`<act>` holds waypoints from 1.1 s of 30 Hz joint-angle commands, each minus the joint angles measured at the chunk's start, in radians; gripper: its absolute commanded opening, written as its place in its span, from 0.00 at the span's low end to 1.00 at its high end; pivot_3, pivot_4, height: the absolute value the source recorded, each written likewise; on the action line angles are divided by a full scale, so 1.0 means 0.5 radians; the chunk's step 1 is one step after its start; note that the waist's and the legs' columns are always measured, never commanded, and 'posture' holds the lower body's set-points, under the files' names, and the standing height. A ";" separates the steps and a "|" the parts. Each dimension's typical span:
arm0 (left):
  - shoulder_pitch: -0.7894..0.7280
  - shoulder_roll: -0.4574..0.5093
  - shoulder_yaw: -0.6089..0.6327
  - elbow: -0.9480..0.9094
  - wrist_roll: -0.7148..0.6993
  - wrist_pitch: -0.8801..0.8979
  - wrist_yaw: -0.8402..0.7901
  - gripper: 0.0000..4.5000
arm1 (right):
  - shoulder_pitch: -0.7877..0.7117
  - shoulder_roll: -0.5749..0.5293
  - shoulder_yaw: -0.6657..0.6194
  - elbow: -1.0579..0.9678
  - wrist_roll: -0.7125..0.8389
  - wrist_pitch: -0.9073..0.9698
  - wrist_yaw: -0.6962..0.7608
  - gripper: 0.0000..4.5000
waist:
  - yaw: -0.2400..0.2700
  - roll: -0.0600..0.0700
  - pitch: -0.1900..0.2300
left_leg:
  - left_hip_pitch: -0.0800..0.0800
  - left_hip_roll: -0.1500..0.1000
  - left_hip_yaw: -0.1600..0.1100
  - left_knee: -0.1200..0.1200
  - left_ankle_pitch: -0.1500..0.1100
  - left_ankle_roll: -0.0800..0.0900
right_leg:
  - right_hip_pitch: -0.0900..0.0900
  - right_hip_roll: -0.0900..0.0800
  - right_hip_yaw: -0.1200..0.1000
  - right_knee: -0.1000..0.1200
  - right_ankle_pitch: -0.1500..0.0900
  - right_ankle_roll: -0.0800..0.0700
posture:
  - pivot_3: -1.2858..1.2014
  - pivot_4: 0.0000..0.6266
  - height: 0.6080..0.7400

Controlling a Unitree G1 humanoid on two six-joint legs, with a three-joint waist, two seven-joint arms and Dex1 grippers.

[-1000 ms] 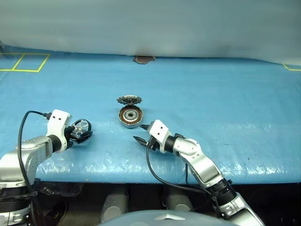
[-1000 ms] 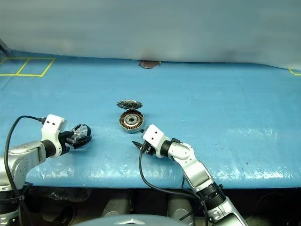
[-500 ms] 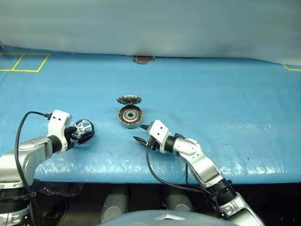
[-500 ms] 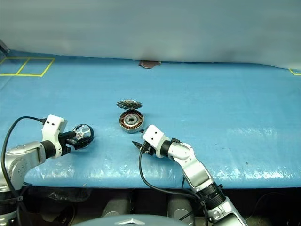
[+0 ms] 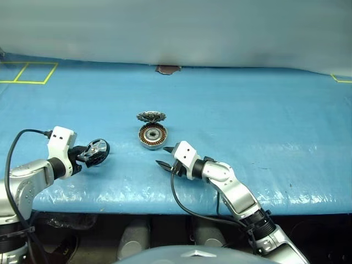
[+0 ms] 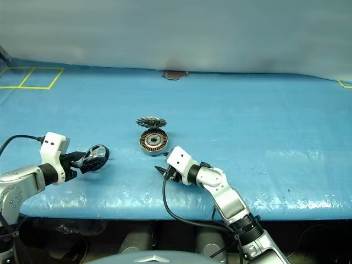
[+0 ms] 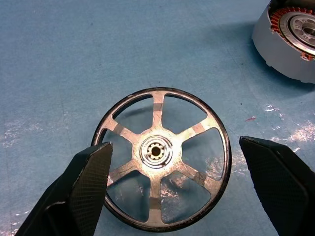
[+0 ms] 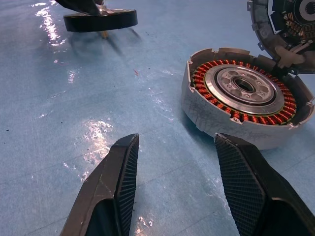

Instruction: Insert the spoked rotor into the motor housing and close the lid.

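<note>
**Rotor Held at Left, Housing Open to Its Right**

The left gripper (image 7: 172,194) holds the spoked rotor (image 7: 161,157) by its thin dark rim, jaws spread wide across the wheel, which appears raised off the blue mat (image 5: 247,110). The motor housing (image 5: 152,135), a short silver cylinder ringed with copper windings, stands to the rotor's right. The scalloped lid (image 5: 150,116) touches the housing's far side. The right gripper (image 8: 177,187) hovers just beside the housing, half open, empty. The left arm is the carrier.
</note>
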 commanded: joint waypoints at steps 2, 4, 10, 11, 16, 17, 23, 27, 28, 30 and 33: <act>0.001 0.005 -0.023 -0.023 0.019 0.000 0.029 1.00 | -0.004 0.012 -0.005 -0.058 0.006 -0.008 0.004 0.57 | 0.000 0.000 0.000 | 0.000 0.000 0.000 0.000 0.000 0.000 | 0.000 0.000 0.000 0.000 0.000 0.000 | 0.52 0.24 1.00; -0.001 0.002 -0.033 -0.017 0.019 -0.001 0.035 1.00 | -0.001 0.011 -0.004 -0.060 0.006 -0.006 0.003 0.57 | 0.000 0.000 0.000 | 0.000 0.000 0.000 0.000 0.000 0.000 | 0.000 0.000 0.000 0.000 0.000 0.000 | 0.52 0.24 1.00; -0.038 -0.075 -0.004 0.001 -0.034 0.027 0.072 1.00 | 0.009 0.006 -0.002 -0.074 0.007 0.007 0.004 0.57 | 0.000 0.000 0.000 | 0.000 0.000 0.000 0.000 0.000 0.000 | 0.000 0.000 0.000 0.000 0.000 0.000 | 0.52 0.24 1.00; -0.053 -0.098 0.013 0.002 -0.050 0.041 0.089 1.00 | 0.012 0.006 0.000 -0.074 0.008 0.007 0.006 0.57 | 0.001 0.000 0.000 | 0.000 0.000 0.000 0.000 0.000 0.000 | 0.000 0.000 0.000 0.000 0.000 0.000 | 0.52 0.24 1.00; -0.100 -0.153 0.050 0.013 -0.094 0.090 0.119 1.00 | 0.006 0.004 0.004 -0.073 0.004 0.012 0.012 0.57 | 0.001 -0.001 0.000 | 0.000 0.000 0.000 0.001 0.000 0.000 | 0.001 0.000 0.000 0.000 0.000 0.000 | 0.52 0.24 1.00; -0.102 -0.151 0.046 0.012 -0.095 0.096 0.120 1.00 | 0.003 0.005 0.004 -0.069 0.002 0.012 0.011 0.57 | 0.001 -0.001 0.000 | 0.000 0.000 0.000 0.001 0.000 0.000 | 0.001 0.000 0.000 0.000 0.000 0.000 | 0.52 0.24 1.00; -0.099 -0.129 -0.025 0.021 -0.046 0.120 0.153 1.00 | 0.000 0.005 0.002 -0.062 -0.003 0.013 0.007 0.57 | 0.000 -0.001 0.000 | 0.000 0.000 0.000 0.000 0.000 0.000 | 0.000 0.000 0.000 0.000 0.000 0.000 | 0.52 0.24 1.00; -0.074 -0.110 -0.072 0.016 -0.030 0.119 0.142 1.00 | -0.001 0.007 -0.002 -0.060 -0.006 0.011 0.001 0.57 | 0.000 -0.001 0.000 | 0.000 0.000 0.000 0.000 0.000 0.000 | 0.001 0.000 0.000 0.000 0.000 0.000 | 0.52 0.24 1.00; -0.064 -0.103 -0.084 0.016 -0.018 0.116 0.147 1.00 | 0.000 0.007 -0.002 -0.061 -0.008 0.010 -0.001 0.57 | 0.000 -0.001 0.000 | 0.000 0.000 0.000 0.000 0.000 0.000 | 0.001 0.000 0.000 0.000 0.000 0.000 | 0.52 0.24 1.00; -0.057 -0.095 -0.099 0.018 -0.005 0.112 0.152 1.00 | 0.001 0.007 -0.004 -0.069 -0.008 0.013 -0.003 0.57 | 0.000 -0.001 0.000 | 0.001 0.000 0.000 0.000 0.000 0.000 | 0.001 0.000 0.000 0.000 0.000 0.000 | 0.52 0.24 1.00; -0.055 -0.088 -0.125 0.019 0.017 0.106 0.148 1.00 | -0.002 0.010 -0.005 -0.071 -0.010 0.014 -0.008 0.57 | -0.001 0.000 0.000 | 0.001 0.000 0.000 0.000 0.000 0.000 | 0.001 0.000 0.000 0.000 0.000 0.000 | 0.52 0.24 1.00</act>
